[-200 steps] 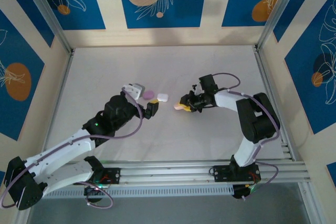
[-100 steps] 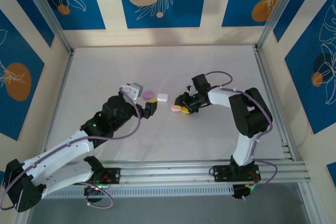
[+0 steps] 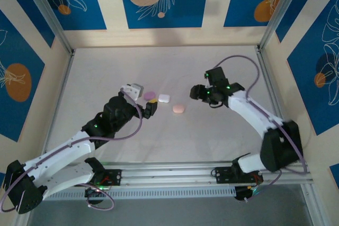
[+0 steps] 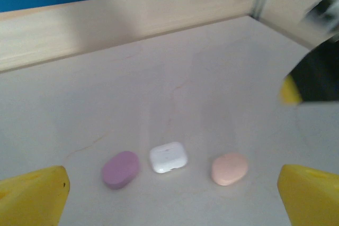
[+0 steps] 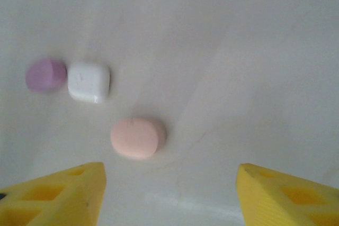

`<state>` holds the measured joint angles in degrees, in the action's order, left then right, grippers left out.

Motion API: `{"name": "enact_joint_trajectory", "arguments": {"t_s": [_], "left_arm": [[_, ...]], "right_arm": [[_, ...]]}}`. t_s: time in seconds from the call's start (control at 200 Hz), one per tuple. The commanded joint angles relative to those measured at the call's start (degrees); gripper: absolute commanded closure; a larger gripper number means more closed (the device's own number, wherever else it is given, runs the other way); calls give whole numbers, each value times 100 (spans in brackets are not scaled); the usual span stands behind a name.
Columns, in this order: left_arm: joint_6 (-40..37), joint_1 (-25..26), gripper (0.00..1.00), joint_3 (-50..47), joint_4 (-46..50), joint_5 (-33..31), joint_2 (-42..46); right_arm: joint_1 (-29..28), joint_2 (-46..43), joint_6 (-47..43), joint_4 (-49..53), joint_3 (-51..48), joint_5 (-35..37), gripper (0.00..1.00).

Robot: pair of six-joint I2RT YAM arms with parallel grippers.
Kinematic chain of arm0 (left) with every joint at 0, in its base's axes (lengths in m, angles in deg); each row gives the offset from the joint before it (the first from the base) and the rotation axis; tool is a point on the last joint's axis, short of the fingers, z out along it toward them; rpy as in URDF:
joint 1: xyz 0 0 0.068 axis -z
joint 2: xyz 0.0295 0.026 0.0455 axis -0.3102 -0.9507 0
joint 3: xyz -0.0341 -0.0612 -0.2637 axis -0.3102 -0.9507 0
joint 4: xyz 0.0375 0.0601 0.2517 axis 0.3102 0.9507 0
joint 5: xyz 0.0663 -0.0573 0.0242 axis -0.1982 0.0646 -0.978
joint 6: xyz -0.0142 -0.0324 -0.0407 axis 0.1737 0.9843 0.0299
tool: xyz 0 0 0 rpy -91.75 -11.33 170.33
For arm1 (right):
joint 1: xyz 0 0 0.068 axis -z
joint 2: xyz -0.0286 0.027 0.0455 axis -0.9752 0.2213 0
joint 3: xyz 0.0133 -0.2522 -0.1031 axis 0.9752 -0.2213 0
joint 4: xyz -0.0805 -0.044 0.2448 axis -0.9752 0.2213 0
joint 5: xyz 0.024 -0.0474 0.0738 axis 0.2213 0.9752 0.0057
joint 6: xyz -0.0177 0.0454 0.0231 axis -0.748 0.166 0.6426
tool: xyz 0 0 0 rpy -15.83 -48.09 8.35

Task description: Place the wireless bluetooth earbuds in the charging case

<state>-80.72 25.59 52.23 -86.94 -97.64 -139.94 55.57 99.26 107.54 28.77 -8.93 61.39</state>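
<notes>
The pink case (image 5: 136, 137) lies shut on the table (image 5: 254, 51), ahead and left of the right gripper (image 5: 169, 194), long axis across its empty, well-parted jaws; the left gripper (image 4: 169, 198), wide open and empty, faces the purple case (image 4: 120, 169) and the white case (image 4: 168, 156).

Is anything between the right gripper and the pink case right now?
Nothing visible. The right gripper hangs open, apart from the closed pink case, with bare table between them. The white case and purple case lie beyond it, out of the path.
</notes>
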Motion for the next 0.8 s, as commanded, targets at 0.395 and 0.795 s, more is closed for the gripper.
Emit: {"name": "enact_joint_trajectory", "arguments": {"t_s": [0.395,0.795], "left_arm": [[-264,-2034,0,-1148,-563,-980,328],[-520,-2709,0,-1648,-1266,-921,21]], "right_arm": [[2141,-315,-2654,-5412,-3240,-613,19],[2264,1066,-2875,-7833,-3637,-1617,20]]}}
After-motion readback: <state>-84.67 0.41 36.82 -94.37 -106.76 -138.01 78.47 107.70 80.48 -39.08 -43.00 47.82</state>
